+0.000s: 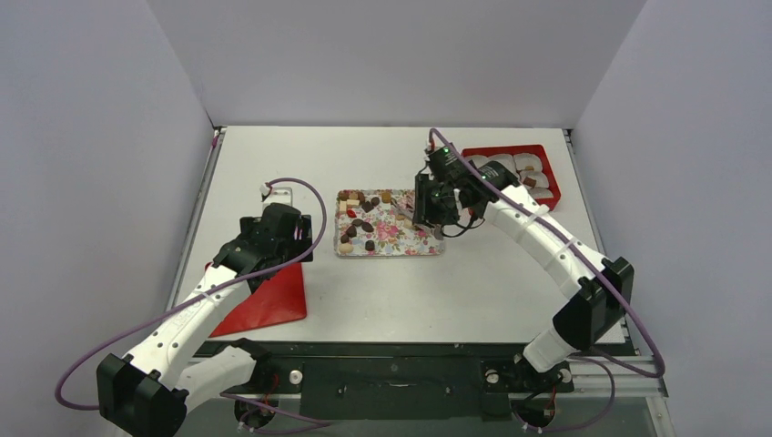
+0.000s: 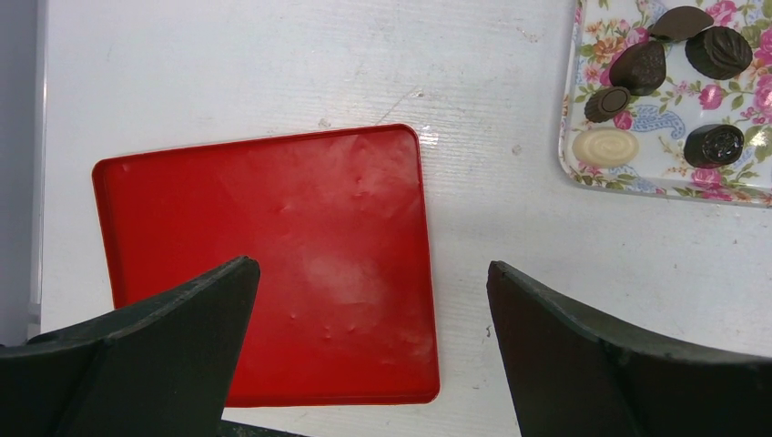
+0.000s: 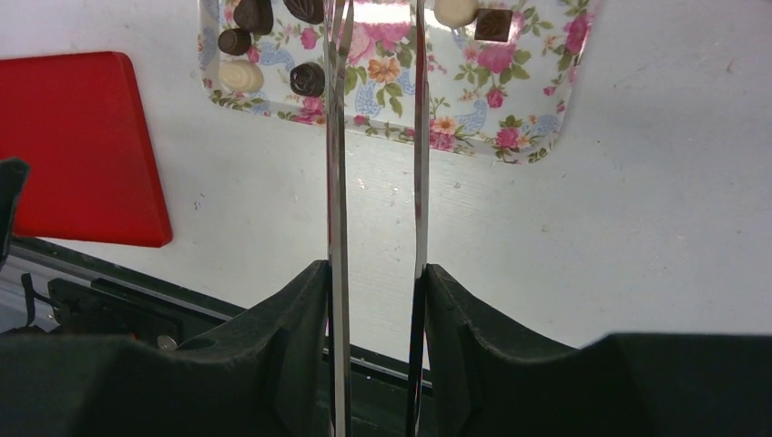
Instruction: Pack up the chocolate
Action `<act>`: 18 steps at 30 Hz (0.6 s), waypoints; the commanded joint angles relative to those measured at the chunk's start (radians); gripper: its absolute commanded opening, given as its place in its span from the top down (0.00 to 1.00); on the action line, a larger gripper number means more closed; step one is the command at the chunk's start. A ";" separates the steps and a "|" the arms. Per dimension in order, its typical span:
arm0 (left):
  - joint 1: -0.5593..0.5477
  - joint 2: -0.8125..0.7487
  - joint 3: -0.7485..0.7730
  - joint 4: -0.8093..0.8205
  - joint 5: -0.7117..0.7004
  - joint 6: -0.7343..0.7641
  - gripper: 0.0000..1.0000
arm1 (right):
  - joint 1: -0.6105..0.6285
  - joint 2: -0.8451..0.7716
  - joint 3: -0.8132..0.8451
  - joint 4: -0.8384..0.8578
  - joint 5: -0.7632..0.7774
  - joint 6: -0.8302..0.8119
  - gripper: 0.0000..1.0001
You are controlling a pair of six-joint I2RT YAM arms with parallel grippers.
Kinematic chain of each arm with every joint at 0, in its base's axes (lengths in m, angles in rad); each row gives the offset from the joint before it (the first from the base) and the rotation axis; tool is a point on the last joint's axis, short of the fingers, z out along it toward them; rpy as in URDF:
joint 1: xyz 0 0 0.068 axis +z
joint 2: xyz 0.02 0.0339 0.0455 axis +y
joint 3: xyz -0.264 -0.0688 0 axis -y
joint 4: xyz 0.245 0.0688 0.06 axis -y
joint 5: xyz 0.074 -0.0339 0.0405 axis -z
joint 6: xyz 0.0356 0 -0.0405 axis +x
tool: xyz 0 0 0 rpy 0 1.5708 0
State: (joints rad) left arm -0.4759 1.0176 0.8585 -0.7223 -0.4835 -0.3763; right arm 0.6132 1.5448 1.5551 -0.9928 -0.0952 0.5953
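Your right gripper [image 3: 373,278] clamped on tweezers [image 3: 336,137], blades apart above flowered tray [image 3: 510,137]; chocolate [image 2: 637,68] lay on tray, mostly left side. You needed blades astride one piece, gentle squeeze. Your left gripper [image 2: 369,282] gaped over red lid [image 2: 273,228]

My feed shows a white table [image 1: 391,291] boxed in on three sides by plain panels: back wall [image 1: 391,55], left wall [image 1: 82,182] and right wall [image 1: 692,137], all pale grey with a slight lilac cast. The tabletop is matte, and I can pick out fine scuffs and specks in the wrist views. A metal rail runs down the left edge [image 1: 198,205] and another down the right edge [image 1: 583,187]. A black frame [image 1: 401,375] runs along the near edge. The light is even and diffuse, with soft shadows.
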 commanded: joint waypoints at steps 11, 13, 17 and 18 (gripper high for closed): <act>0.006 -0.020 0.014 0.023 -0.021 0.004 0.04 | 0.143 0.242 0.218 0.009 0.066 -0.041 0.60; 0.006 -0.021 0.014 0.023 -0.022 0.005 0.04 | 0.153 0.269 0.240 -0.001 0.072 -0.050 0.60; 0.006 -0.020 0.013 0.023 -0.023 0.004 0.04 | 0.167 0.310 0.272 -0.015 0.075 -0.065 0.60; 0.006 -0.020 0.014 0.023 -0.022 0.004 0.04 | 0.173 0.321 0.278 -0.017 0.074 -0.067 0.60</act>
State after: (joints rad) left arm -0.4759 1.0153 0.8585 -0.7223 -0.4885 -0.3763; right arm 0.7685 1.8496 1.7679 -0.9997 -0.0513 0.5560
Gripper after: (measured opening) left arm 0.965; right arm 0.405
